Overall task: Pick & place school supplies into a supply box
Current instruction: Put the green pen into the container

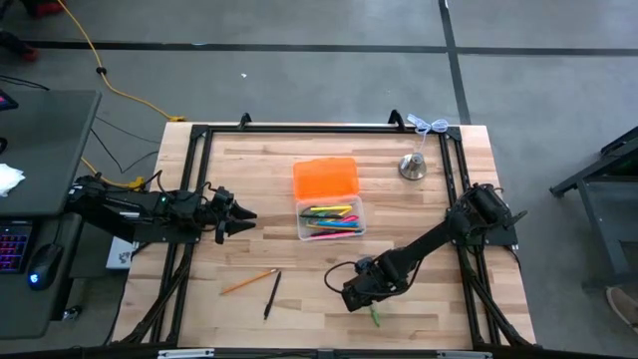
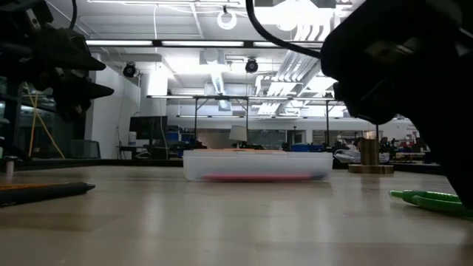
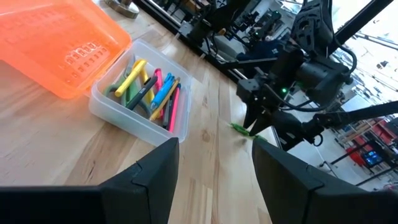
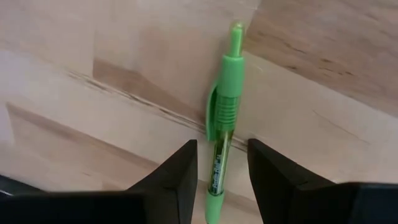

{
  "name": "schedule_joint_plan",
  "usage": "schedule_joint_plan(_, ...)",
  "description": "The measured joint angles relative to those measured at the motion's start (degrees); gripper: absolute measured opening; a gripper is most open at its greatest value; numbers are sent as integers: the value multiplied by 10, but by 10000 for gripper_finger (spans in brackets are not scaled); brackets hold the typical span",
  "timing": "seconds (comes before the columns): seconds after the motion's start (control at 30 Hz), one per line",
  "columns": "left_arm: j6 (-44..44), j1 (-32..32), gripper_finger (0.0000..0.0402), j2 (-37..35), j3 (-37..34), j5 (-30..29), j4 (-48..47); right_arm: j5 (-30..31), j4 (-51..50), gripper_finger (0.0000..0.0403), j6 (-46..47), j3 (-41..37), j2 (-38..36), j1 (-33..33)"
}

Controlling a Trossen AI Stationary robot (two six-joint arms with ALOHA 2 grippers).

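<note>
While several pens and markers already lie in the supply box (image 1: 330, 221), whose orange lid (image 1: 325, 178) is swung open toward the bench's far edge, the job is by my reckoning past its middle but not finished. Inside I can make out yellow, pink, green and blue barrels lying side by side.

Three things remain out on the bench (image 1: 249, 179): an orange pencil (image 1: 249, 282) and a dark pen (image 1: 271, 295) near the front edge toward its left corner, and the green pen (image 4: 222, 130) near the front edge right of centre.

My right gripper (image 4: 221, 171) is down over the green pen, its fingers parted with the barrel running between them; they have not closed on it, and it lies flat on the wood. My left gripper (image 1: 239, 215) hangs open and empty above the bench's left side, just left of the box.

A silver bell (image 1: 413, 166) stands near the far right corner.
</note>
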Motion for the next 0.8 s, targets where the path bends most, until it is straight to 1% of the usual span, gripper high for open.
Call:
schedule_joint_plan(0.13, 0, 0, 232, 0, 0, 0, 0, 3, 0, 119, 15, 0, 8, 0)
schedule_joint_plan(0.4, 0, 0, 232, 0, 0, 0, 0, 33, -22, 113, 52, 0, 10, 0)
schedule_joint_plan(0.53, 0, 0, 232, 0, 0, 0, 0, 55, -19, 95, 62, -1, 10, 1)
schedule_joint_plan(0.8, 0, 0, 232, 0, 0, 0, 0, 59, -19, 52, 62, -2, 10, 1)
